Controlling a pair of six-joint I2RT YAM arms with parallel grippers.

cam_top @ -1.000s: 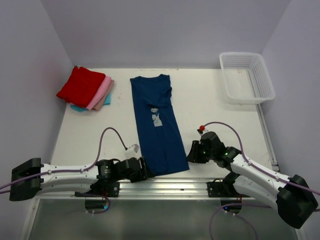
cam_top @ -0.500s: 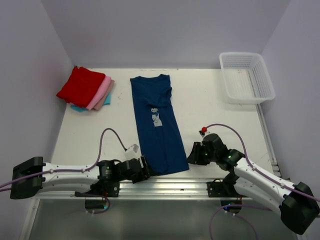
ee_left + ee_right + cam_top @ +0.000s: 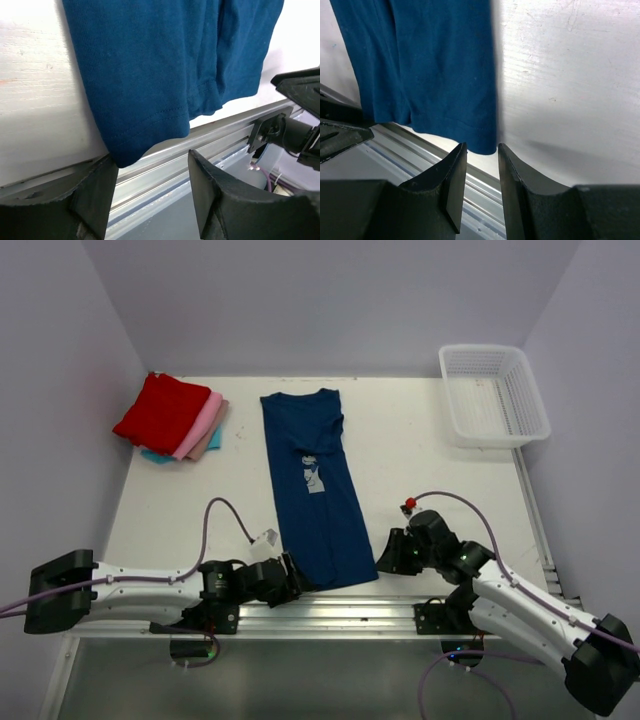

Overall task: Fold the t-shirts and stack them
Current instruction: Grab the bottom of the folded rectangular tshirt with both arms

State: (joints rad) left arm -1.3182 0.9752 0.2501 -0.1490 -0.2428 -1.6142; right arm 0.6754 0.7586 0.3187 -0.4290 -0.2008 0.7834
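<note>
The navy blue t-shirt lies folded into a long strip down the middle of the table, its pale print facing up and its hem at the near edge. My left gripper is open at the hem's left corner. In the left wrist view that corner hangs beside the left finger. My right gripper is open at the hem's right corner. In the right wrist view its narrow gap sits just below the corner. The folded red, pink and teal t-shirts are stacked at the far left.
A white mesh basket stands at the far right corner. The metal rail of the table's near edge runs just below the shirt's hem. Purple walls close in the back and both sides.
My right gripper has moved a little nearer the table's front edge, beside the hem's right corner. My left gripper has barely shifted. The shirt has not moved.
</note>
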